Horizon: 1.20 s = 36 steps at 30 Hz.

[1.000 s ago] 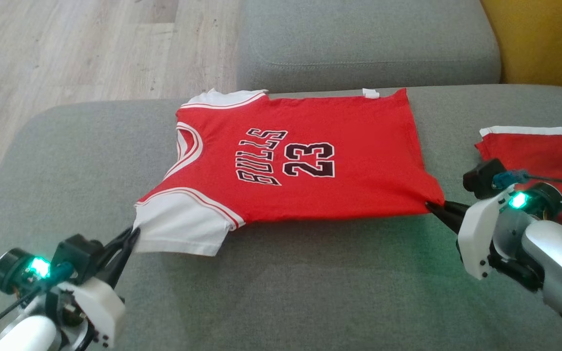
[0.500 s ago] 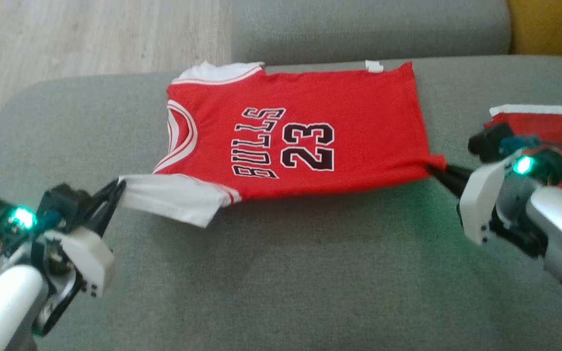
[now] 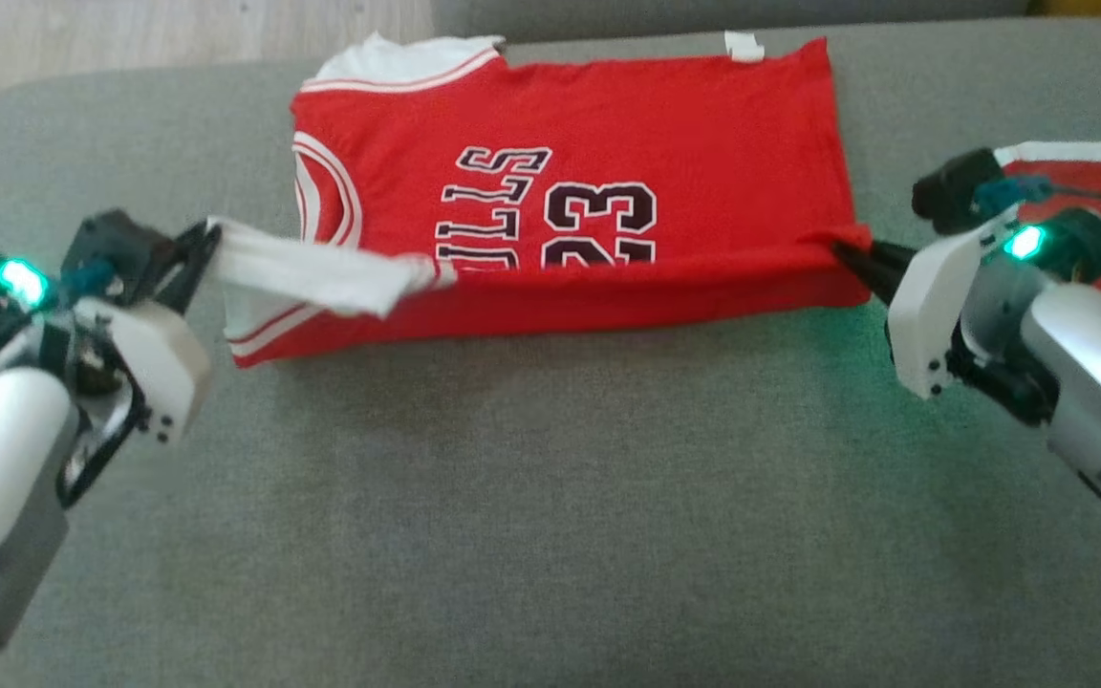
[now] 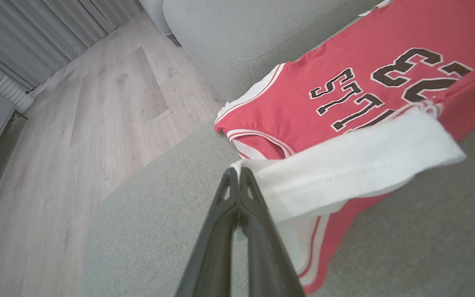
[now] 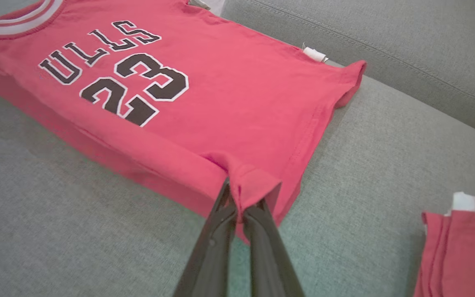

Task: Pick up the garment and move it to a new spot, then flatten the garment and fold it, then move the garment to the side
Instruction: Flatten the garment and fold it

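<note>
My left arm enters from the lower left of the head view, forearm low. The left claw (image 3: 209, 237) points toward the right of that view. Its fingers are pressed fully together on the edge of the white sleeve (image 3: 312, 277). The sleeve is lifted clear of the sofa (image 3: 550, 497) and stretched across the near edge of the jersey (image 3: 608, 124).

My right arm enters from the lower right, and the right claw (image 3: 847, 253) points left. It is clamped tight on the near hem corner (image 5: 254, 181), which is raised and bunched at the fingertips.

The jersey lies between the two claws, collar toward my left, hem toward my right, print up. Its near long edge is lifted and turned over toward the far side, covering the lower part of the print. The far part lies flat on the sofa. A red cloth (image 3: 1086, 177) lies just beyond my right wrist.
</note>
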Motion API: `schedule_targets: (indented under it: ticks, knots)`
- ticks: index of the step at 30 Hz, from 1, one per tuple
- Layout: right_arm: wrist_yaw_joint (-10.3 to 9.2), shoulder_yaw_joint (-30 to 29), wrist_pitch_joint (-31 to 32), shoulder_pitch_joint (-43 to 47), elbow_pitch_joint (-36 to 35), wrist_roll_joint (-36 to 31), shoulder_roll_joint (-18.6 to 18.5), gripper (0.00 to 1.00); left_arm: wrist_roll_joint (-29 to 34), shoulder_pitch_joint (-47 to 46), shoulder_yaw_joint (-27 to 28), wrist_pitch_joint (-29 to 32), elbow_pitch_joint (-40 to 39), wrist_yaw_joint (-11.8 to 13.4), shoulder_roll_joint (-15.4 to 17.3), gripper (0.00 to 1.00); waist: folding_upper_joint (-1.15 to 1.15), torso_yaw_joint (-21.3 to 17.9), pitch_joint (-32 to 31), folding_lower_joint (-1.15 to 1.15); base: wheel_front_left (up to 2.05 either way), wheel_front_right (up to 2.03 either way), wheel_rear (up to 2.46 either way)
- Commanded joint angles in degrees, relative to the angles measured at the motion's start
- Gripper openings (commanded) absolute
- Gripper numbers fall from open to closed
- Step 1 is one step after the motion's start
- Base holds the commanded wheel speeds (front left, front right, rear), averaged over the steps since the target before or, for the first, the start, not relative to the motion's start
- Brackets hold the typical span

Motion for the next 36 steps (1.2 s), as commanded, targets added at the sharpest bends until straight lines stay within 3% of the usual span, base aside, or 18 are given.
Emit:
schedule_targets:
  ticks: [1, 12, 13, 14, 21, 27, 32, 36]
  knots:
    - [-0.04, -0.2, 0.1, -1.7, 0.0, 0.6, 0.1, 0.0, 0.5, -5.1, 2.4, 0.0, 0.2, -0.2, 1.8, 0.0, 0.0, -0.5, 1.8, -0.01, 0.0, 0.0, 0.0]
    - [-0.04, 1.4, -0.5, -8.0, 3.6, 0.7, 2.0, 0.0, 2.8, -16.6, -1.2, -2.2, 10.2, -1.4, -1.7, 0.0, 0.0, -1.1, 8.3, -0.01, 0.0, 0.0, 0.0]
    - [-0.04, 1.3, -0.8, -8.5, 4.2, 0.7, 2.2, 0.0, 2.8, -17.5, -1.4, -2.6, 11.2, -1.5, -2.2, 0.35, 0.0, -1.1, 8.7, -0.01, 0.0, 0.0, 0.0]
    - [-0.04, 1.2, -1.4, -9.0, 4.7, 0.4, 2.4, 1.0, 3.0, -18.4, -1.5, -3.3, 12.2, -1.5, -2.7, 1.0, 0.0, -1.1, 9.2, -0.01, 0.0, 0.0, 0.0]
    - [-0.04, -1.5, -7.2, -11.1, 7.5, 1.0, 4.0, 1.0, 2.8, -22.5, 1.4, -12.8, 17.4, 3.4, -6.8, 1.0, 0.0, -0.9, 9.5, -0.01, 0.0, 0.0, 0.0]
    - [-0.04, -9.2, -21.8, -10.8, 10.4, 0.8, 6.3, 1.0, -1.2, -20.9, 6.8, -24.2, 17.7, 8.2, -10.4, 1.0, 0.0, -0.4, 5.8, -0.01, 0.0, 0.0, 0.0]
    - [-0.04, -21.6, -26.5, -7.4, 10.7, -1.0, 8.4, 1.0, -5.9, -15.5, 12.0, -28.7, 12.5, 11.0, -13.0, 1.0, 0.0, 0.4, 1.4, -0.01, 0.0, 0.0, 0.0]
    - [-0.04, -37.6, -26.6, 0.9, 3.1, -10.9, 10.8, 1.0, -7.7, -7.5, 15.7, -29.5, 5.3, 13.5, -14.1, 1.0, 0.0, 0.6, -1.7, -0.01, 0.0, 0.0, 0.0]
